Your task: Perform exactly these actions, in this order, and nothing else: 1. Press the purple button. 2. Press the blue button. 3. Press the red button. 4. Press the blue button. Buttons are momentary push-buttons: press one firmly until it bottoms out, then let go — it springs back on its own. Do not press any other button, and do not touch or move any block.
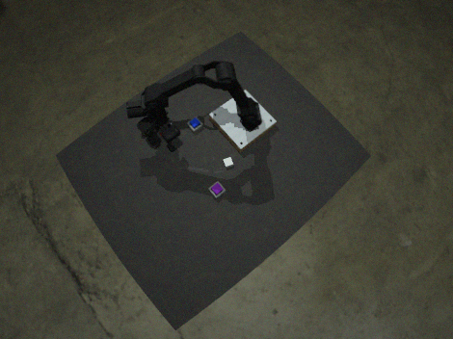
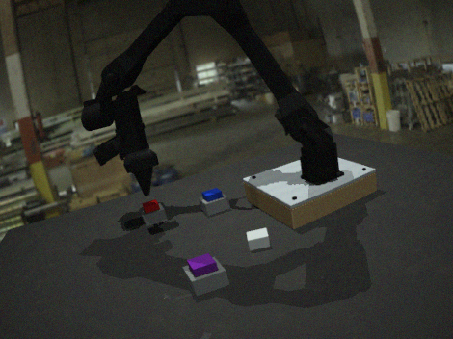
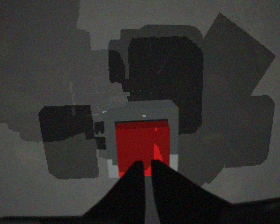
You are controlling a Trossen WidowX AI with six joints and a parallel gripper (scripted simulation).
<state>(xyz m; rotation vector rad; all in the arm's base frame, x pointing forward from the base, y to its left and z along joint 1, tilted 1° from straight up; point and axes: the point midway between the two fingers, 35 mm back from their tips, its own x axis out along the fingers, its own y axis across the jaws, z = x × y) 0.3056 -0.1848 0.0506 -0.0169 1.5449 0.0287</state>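
Note:
The red button (image 2: 150, 206) (image 3: 142, 145) sits on its grey housing at the left of the mat. My gripper (image 2: 146, 191) (image 3: 146, 168) (image 1: 166, 136) is shut with nothing in it. It points straight down, its tip just above the red cap's near edge; I cannot tell if it touches. In the top view the arm hides the red button. The blue button (image 1: 195, 123) (image 2: 212, 195) stands to the right of it, near the arm's base. The purple button (image 1: 217, 188) (image 2: 201, 264) stands nearer the front of the mat.
A small white block (image 1: 228, 162) (image 2: 257, 238) lies between the blue and purple buttons. The arm's white-topped wooden base (image 1: 231, 132) (image 2: 289, 208) stands to the right. All rest on a dark mat (image 1: 145, 227). Dark arm shadows fall around the red button.

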